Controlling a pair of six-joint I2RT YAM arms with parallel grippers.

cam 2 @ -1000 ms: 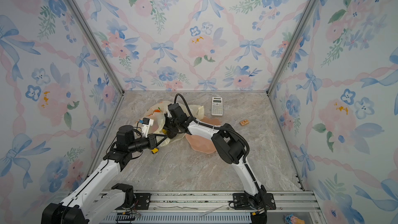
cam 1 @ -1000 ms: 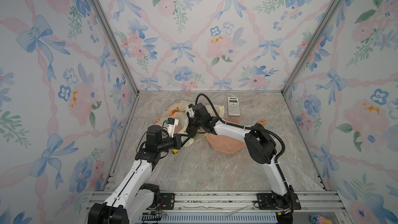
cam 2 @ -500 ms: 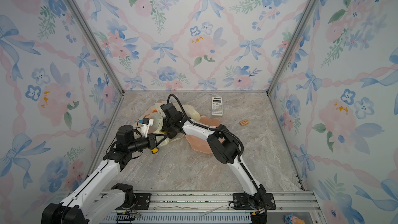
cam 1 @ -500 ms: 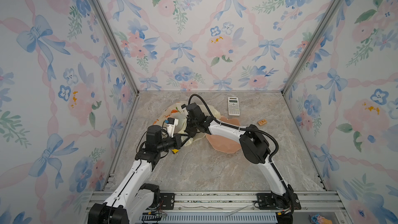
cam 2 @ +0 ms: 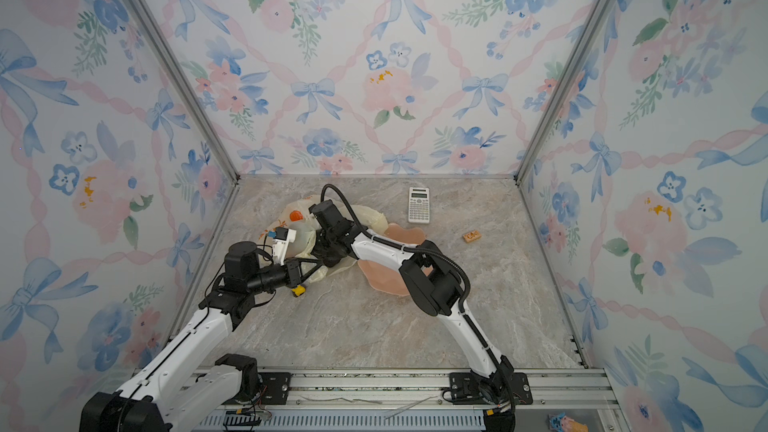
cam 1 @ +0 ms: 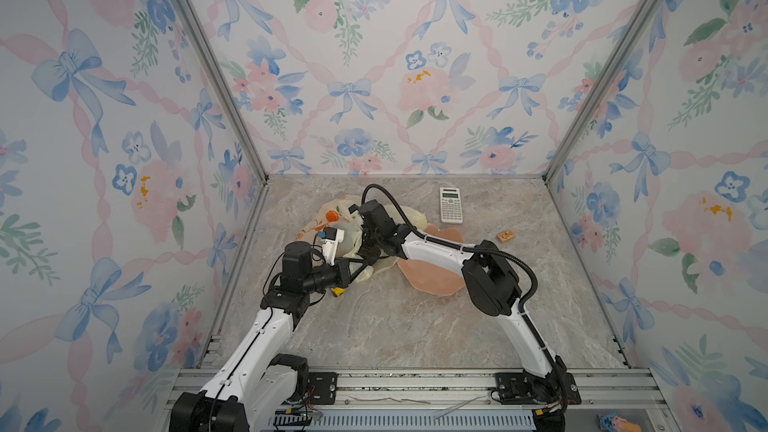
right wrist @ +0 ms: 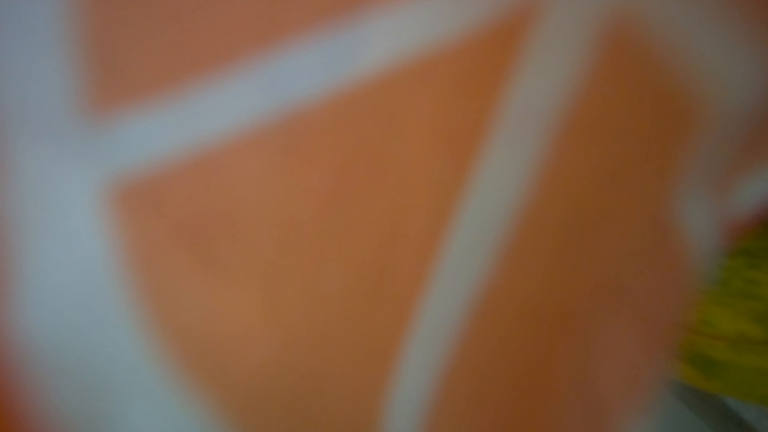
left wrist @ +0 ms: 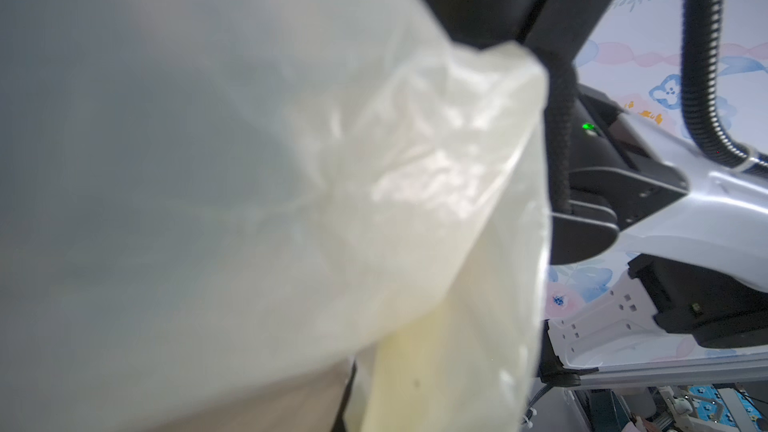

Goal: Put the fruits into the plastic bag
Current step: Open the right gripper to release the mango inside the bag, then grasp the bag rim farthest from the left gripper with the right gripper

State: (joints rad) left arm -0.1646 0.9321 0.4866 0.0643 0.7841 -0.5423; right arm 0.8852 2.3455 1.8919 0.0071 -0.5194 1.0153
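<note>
Marble tabletop: left arm reaches low, left gripper pinching plastic bag rim; right arm arches over, right gripper buried in bag, I cannot tell its opening

We find the plastic bag at the back left of the worktop. The plate lies just beside it on the right, partly under the right arm. Behind the plate, near the back wall, lies the calculator. A small block sits further right, apart. A small toy sits just before the bag.
</note>
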